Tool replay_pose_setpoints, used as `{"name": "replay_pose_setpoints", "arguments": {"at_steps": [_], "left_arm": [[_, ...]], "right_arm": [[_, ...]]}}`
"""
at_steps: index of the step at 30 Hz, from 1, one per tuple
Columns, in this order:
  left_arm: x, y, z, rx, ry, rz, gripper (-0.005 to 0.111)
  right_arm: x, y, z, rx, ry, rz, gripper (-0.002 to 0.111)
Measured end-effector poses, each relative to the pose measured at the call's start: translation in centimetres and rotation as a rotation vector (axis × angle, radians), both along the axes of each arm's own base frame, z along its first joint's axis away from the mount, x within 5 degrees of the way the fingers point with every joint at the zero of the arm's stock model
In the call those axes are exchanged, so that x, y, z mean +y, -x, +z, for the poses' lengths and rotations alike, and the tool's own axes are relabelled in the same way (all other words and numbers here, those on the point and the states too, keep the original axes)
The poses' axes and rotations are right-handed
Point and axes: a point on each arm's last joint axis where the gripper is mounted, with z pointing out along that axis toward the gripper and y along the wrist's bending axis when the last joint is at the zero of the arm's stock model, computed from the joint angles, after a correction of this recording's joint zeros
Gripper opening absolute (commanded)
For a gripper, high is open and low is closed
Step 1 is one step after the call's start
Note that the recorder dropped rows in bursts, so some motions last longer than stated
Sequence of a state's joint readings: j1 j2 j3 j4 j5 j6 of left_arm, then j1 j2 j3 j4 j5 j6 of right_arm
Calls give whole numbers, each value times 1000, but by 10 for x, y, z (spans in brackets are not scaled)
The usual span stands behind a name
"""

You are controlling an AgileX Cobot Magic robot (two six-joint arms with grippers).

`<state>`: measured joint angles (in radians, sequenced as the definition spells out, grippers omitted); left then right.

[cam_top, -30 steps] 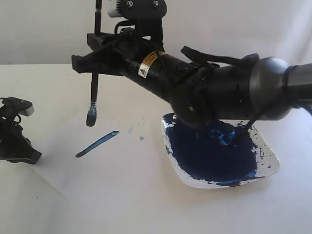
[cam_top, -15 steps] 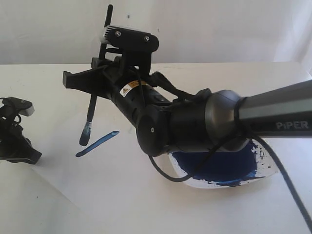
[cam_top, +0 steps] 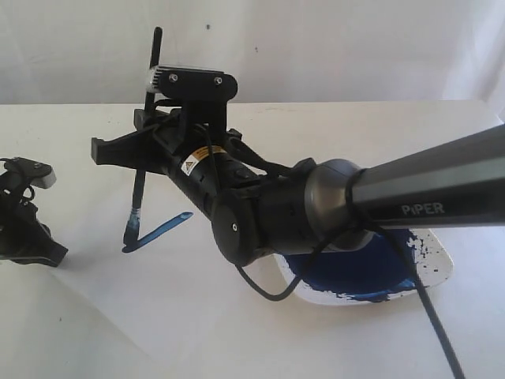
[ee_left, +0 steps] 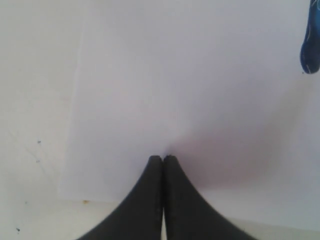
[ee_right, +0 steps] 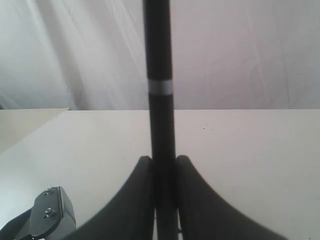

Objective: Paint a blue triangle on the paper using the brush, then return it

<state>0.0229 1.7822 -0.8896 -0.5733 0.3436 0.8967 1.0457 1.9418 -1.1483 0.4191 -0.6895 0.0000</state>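
Observation:
My right gripper (cam_top: 139, 158) reaches across to the left and is shut on the brush (cam_top: 136, 201), which stands nearly upright. The blue-stained tip meets the paper (cam_top: 181, 300) at the lower left end of a single slanted blue streak (cam_top: 162, 230). No closed blue triangle shows. In the right wrist view, the right gripper (ee_right: 163, 160) clamps the black handle of the brush (ee_right: 159, 60). My left gripper (cam_top: 24, 217) rests at the paper's left edge. In the left wrist view, the left gripper (ee_left: 163, 158) is shut on nothing over the paper (ee_left: 175, 75).
A white square dish (cam_top: 438, 264) with a dark blue paint pool (cam_top: 355, 272) sits at the right, partly hidden by the right arm (cam_top: 316, 205). A blue blob (ee_left: 310, 50) shows at the edge of the left wrist view. A white backdrop stands behind the table.
The right arm moved left and down. The brush tip dropped from above the paper to the lower left end of the blue streak. The left gripper stayed still.

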Motion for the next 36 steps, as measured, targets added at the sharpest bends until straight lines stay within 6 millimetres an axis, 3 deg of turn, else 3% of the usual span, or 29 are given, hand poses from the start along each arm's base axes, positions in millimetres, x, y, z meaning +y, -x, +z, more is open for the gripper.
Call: {"name": "replay_pose_setpoints", "arguments": {"at_steps": [14,28,36], "left_arm": [[4,0,2,-4,-27,-25,0],[2,0,24,-77,31,46,0],[-3,-2,18,-63,75,33,0]], "right_arm": [[1,-1,1,11,-26,-3,0],[1,0,1,14,-30,1,0],[1,0,1,14,-30,1,0]]}}
